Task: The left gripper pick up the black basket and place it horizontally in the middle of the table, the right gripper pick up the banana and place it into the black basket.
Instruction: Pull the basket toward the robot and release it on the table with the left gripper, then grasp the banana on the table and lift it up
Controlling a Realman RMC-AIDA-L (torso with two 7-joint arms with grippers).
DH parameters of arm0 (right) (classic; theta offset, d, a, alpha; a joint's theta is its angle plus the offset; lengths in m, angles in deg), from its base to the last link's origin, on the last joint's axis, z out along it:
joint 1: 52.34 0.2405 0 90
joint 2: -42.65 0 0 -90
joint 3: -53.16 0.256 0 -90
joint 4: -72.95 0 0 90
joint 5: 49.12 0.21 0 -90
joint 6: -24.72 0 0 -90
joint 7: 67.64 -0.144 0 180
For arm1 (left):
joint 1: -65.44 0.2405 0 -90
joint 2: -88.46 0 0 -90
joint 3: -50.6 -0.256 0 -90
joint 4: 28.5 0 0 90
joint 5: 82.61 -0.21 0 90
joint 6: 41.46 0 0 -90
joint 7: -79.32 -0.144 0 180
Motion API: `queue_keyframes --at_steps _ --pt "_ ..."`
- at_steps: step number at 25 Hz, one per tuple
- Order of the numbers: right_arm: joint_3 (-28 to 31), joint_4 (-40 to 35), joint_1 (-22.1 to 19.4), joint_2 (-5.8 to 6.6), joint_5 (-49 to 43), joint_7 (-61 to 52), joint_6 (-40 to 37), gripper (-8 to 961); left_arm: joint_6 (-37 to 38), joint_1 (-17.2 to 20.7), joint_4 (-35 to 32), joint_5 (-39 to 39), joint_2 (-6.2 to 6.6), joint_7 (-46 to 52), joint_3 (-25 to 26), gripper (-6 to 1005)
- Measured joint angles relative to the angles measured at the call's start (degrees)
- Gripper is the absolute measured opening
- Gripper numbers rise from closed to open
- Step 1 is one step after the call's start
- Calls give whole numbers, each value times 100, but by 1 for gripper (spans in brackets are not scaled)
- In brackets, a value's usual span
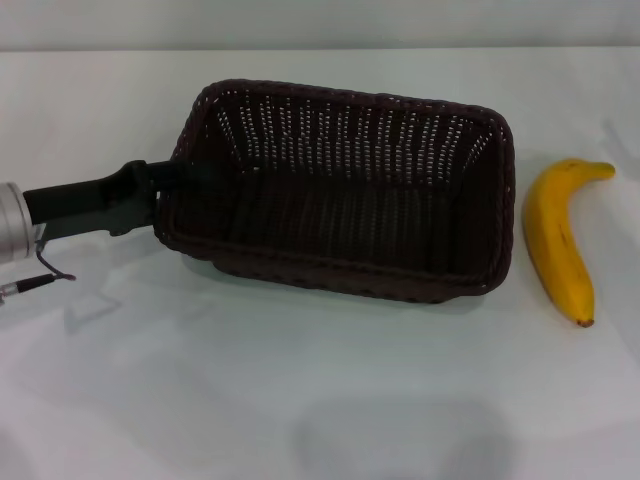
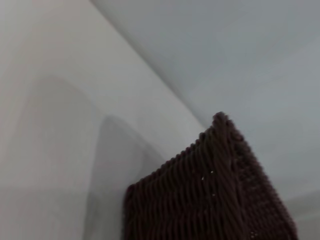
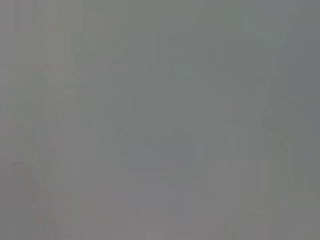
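The black basket sits at the middle of the white table, its long side running left to right and its opening up. My left gripper comes in from the left and is opening at the basket's left rim, one finger inside the wall. The left wrist view shows a corner of the basket close up. The banana lies on the table just right of the basket, stem at the far end and dark tip toward me, apart from the basket. My right gripper is out of view.
A thin cable hangs under the left arm's silver body at the left edge. A faint shadow falls on the table in front of the basket. The right wrist view shows only plain grey.
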Motion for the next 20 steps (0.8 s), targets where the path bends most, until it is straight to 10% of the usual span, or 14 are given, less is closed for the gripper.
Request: queue_keyframes --at_steps 13,20 --pt "-124 -337 -93 51 -65 -726 -59 863 -650 1259 -293 1812 41 -1095 9 657" --pt "-1405 -2626 -681 479 -1673 -4576 -991 862 -915 2003 -244 3128 -75 -2418 474 655"
